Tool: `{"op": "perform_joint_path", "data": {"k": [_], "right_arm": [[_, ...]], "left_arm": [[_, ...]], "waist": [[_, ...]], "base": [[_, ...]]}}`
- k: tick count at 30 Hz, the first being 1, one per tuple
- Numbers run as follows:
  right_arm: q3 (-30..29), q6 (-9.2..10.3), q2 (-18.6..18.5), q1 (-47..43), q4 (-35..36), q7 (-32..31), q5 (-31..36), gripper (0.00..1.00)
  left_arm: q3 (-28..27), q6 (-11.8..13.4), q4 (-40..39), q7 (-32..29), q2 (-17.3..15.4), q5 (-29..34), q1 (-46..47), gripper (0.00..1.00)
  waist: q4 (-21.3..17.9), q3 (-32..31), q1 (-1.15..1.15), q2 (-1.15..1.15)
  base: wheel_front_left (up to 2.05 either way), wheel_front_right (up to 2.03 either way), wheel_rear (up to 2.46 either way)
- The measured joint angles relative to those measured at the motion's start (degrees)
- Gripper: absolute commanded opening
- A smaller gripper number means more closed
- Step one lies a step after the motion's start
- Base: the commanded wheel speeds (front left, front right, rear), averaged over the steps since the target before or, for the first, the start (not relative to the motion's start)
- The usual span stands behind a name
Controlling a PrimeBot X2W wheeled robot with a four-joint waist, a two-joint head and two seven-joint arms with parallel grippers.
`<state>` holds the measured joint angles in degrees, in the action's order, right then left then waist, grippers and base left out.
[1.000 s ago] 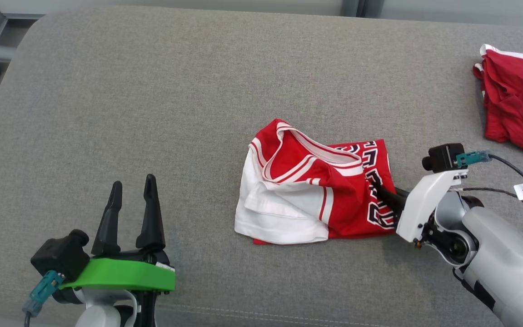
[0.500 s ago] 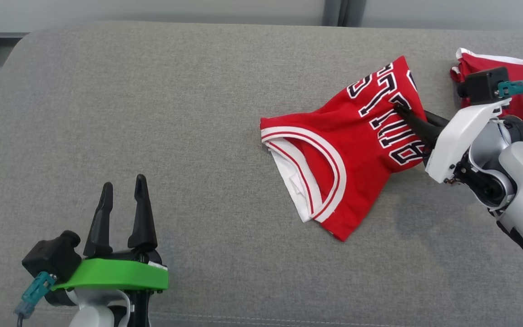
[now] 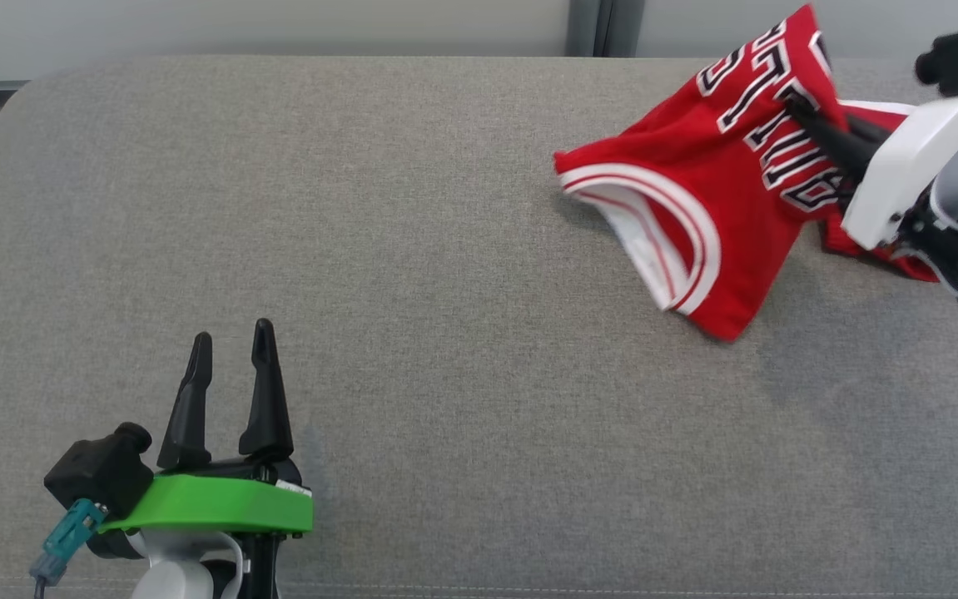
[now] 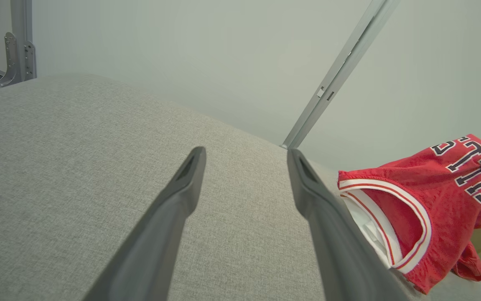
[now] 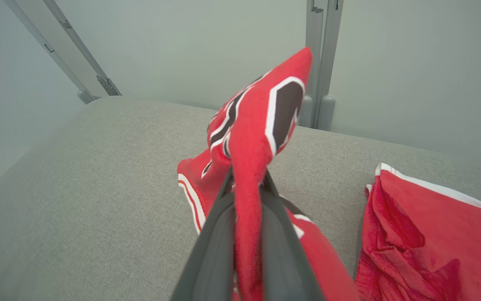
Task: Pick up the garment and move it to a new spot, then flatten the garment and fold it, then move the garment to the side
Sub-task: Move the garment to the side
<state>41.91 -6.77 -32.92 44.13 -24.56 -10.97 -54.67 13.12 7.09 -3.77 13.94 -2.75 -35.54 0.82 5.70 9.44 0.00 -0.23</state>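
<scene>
The right gripper (image 3: 801,108) is pinched narrow on a ridge of the red basketball jersey (image 3: 695,208), which hangs from that one small bite at the far right of the grey cushion (image 3: 412,249). The armhole trim droops toward the near side, and the lowest corner is either just above the cushion or brushing it; the views do not settle which. The left gripper (image 3: 231,333) rests at the near left, spread wide and empty, well apart from the cloth.

Judging by the task, this looks like the carry to the side. The grip takes only a thin fold of fabric, so a quick swing could let the jersey slide out from between the fingers. A dragging corner could also catch on the cushion's weave and pull the cloth out of shape. The second red garment (image 5: 428,234) lies just beside the gripper on its right, so a release here could drop the jersey onto it and tangle the two.
</scene>
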Motion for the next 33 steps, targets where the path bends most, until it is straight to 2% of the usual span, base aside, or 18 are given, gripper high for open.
{"op": "perform_joint_path", "data": {"k": [3,7,12,14,19,22,28,33], "right_arm": [[-1.5,1.49,-1.7,3.1,-0.4,-1.3,0.0,0.0],[-2.3,2.42,-3.5,6.4,-0.7,-3.4,0.2,0.0],[-3.0,3.64,-5.0,8.8,-2.0,-5.8,0.6,0.0],[-4.2,4.75,-5.0,9.7,-2.6,-6.2,0.4,0.0],[-6.8,8.14,-2.5,12.5,-3.6,-6.3,-1.8,0.0],[-6.7,9.45,-1.3,13.3,-3.9,-6.6,-1.8,0.0],[-5.5,10.49,1.3,13.6,-4.9,-7.7,-1.7,0.0],[-5.9,11.5,1.8,14.1,-6.4,-8.2,-1.7,0.0]], "left_arm": [[0.3,0.0,-0.5,0.2,0.0,0.0,0.0,1.0],[1.1,0.0,-0.5,0.2,0.0,0.0,0.0,1.0],[1.7,0.0,-0.5,0.2,0.0,-0.1,0.0,1.0],[1.6,0.0,-0.5,0.2,0.0,-0.2,0.0,1.0],[0.8,0.0,-0.6,0.3,0.0,-0.2,0.0,1.0],[0.8,0.0,-0.5,0.3,0.0,-0.2,0.1,1.0],[0.5,0.0,-0.4,0.3,0.0,-0.2,0.1,1.0],[0.7,0.0,-0.4,0.3,0.0,-0.2,0.1,1.0]], "waist": [[0.0,0.5,0.0,0.0],[0.2,1.2,0.0,0.0],[0.9,2.1,0.0,0.0],[1.2,2.5,0.0,0.0],[1.4,3.5,0.0,0.0],[1.2,3.6,0.0,0.0],[0.3,3.3,0.0,0.0],[-0.5,3.2,0.0,0.0]], "base": [[0.0,0.0,0.0],[0.0,0.0,0.0],[0.0,0.0,0.0],[0.0,0.0,0.0],[0.0,0.0,0.0],[0.0,0.0,0.0],[0.0,0.0,0.0],[0.0,0.0,0.0]]}}
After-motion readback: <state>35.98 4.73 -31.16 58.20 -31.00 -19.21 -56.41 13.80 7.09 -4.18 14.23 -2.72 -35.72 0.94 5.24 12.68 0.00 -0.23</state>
